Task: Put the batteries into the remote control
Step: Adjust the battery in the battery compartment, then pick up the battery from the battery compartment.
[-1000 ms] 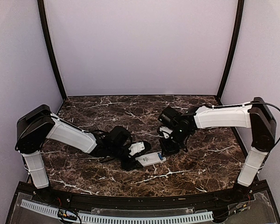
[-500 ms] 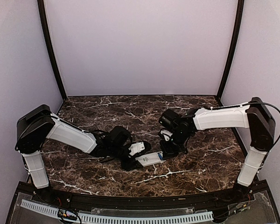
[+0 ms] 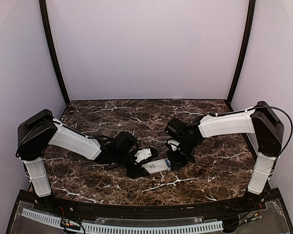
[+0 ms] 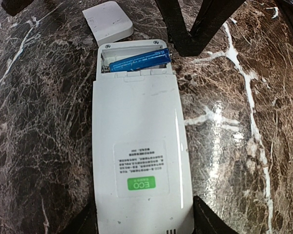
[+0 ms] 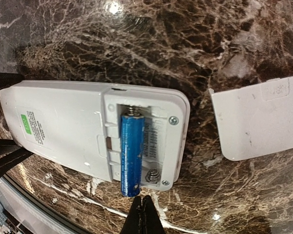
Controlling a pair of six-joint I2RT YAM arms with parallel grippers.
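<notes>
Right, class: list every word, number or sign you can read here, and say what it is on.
"ECO": white on green, on the sticker on the back of the remote.
Small print on that sticker: too small to read.
White print along the battery: too small to read.
Raised mark on the cover: blurred, unreadable.

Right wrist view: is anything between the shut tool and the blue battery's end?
Nothing visible. The right tool sits just off the near end of the blue battery; the cover lies clear beside the remote control.
</notes>
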